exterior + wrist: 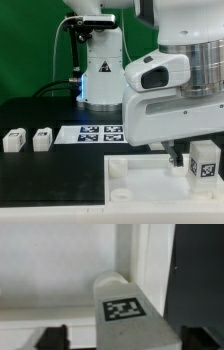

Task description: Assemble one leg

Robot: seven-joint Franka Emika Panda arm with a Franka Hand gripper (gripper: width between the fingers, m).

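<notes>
One leg, a small white block with a black-and-white tag, stands tilted at the corner of the large white panel on the exterior view's right. My gripper is open around it. In the wrist view the leg lies between the two dark fingers. It is close against one finger, with a clear gap to the other. Its far tip reaches the inner corner of the panel. I cannot tell whether that tip sits in a socket.
Two more legs lie on the black table at the exterior view's left. The marker board lies behind the panel. The robot's base stands at the back. The arm's white body fills the upper right.
</notes>
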